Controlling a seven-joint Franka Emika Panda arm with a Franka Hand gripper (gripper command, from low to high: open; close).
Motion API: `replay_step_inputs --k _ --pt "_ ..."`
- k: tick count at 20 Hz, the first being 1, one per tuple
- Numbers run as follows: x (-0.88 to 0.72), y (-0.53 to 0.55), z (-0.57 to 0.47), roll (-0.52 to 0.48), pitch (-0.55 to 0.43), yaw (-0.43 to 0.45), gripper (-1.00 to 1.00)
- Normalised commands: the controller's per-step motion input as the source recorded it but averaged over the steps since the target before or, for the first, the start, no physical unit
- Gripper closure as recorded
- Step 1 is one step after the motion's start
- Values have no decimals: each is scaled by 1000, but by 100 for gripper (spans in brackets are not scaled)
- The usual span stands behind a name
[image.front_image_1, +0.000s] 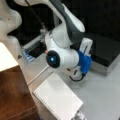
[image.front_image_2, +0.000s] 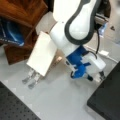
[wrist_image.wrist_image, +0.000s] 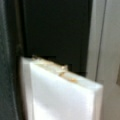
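The tool (image.front_image_2: 31, 79) was open and not holding the white book (image.front_image_2: 42, 53), whose long axis ran slantwise beside the wooden shelf (image.front_image_2: 23, 11) in a front view.

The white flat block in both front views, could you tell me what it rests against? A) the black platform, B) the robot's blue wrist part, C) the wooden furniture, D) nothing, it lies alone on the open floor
C: the white flat block leans with its upper edge against the brown wooden furniture, and in a front view it sits beside that wood, apart from the black platform.
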Motion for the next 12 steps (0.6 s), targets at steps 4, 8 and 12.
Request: replay_step_inputs --k 4,8,12 --pt "-80 -41 -112 192 -94 -64 100" --pt "-71 -24 -98 186 -93 -69 100" --pt "-52 16 -73 184 -84 -75 100"
